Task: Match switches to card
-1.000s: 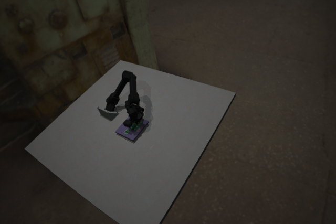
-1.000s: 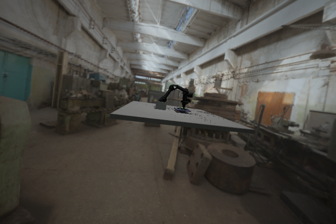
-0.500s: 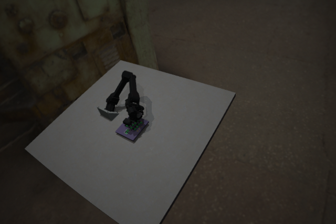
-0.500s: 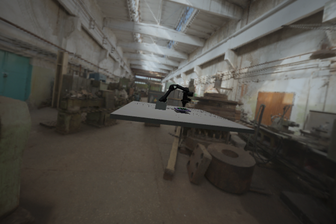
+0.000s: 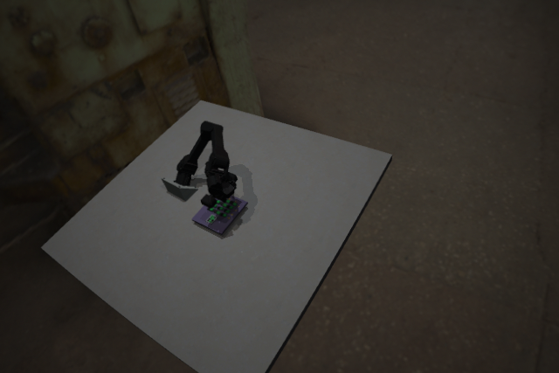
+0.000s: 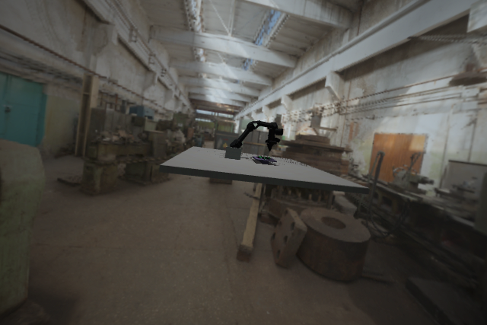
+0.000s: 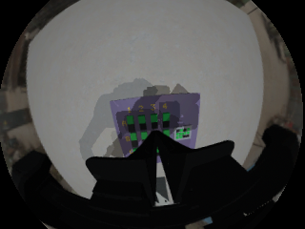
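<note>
Switch panel: on the pale tabletop (image 5: pixel 271 269) (image 6: pixel 251 173) (image 7: pixel 143 43), in front of my arm, I see the purple panel (image 5: pixel 202 218) (image 6: pixel 271 161) (image 7: pixel 117 108) lying flat.
Switch grid: numbers 1 to 4 run along the far edge, with A and B readable down the side; green and dark halves show on the switches (image 5: pixel 224 207) (image 7: pixel 142 122). The nearer part is hidden behind my gripper in the wrist view.
Card: the small pale-bordered card (image 5: pixel 210 218) (image 7: pixel 183 133) sits on the same panel, right of the grid. Its squares are green and dark, too small for me to match one by one.
Gripper: my gripper (image 6: pixel 269 150) (image 7: pixel 155 134) is raised above the panel, apart from it, pointing down.
Fingers: closed together at the tips, nothing held.
Arm: my black arm (image 5: pixel 217 143) (image 6: pixel 248 129) arches over from its mount.
Shadow: a grey patch (image 5: pixel 248 186) (image 7: pixel 97 126) falls on the tabletop beside the panel and over part of it.
</note>
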Tool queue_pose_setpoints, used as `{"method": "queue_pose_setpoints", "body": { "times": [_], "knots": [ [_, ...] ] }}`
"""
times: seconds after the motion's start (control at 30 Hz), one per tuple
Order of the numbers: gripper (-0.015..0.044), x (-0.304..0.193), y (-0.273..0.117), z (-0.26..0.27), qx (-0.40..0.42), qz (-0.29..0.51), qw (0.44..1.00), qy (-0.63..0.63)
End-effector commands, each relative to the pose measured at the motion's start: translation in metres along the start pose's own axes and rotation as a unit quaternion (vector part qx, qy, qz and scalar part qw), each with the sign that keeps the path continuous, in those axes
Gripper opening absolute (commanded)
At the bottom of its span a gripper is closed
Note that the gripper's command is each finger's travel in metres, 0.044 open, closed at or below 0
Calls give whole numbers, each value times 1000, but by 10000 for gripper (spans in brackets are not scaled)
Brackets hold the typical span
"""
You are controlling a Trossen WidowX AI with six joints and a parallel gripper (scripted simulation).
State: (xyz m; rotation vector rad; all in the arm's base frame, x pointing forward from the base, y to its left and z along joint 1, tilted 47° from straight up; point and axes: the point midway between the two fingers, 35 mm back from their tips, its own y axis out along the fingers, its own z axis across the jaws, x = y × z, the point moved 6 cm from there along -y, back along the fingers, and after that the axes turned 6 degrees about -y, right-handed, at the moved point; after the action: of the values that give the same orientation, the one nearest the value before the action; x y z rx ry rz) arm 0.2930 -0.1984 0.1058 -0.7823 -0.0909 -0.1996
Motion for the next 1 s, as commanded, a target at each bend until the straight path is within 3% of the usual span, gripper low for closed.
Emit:
{"method": "queue_pose_setpoints", "body": {
  "times": [0.0, 0.97],
  "knots": [
    [0, 3, 22, -3, 2, 11, 1000, -1],
    [0, 4, 58, -3, 3, 14, 1000, -1]
  ]
}}
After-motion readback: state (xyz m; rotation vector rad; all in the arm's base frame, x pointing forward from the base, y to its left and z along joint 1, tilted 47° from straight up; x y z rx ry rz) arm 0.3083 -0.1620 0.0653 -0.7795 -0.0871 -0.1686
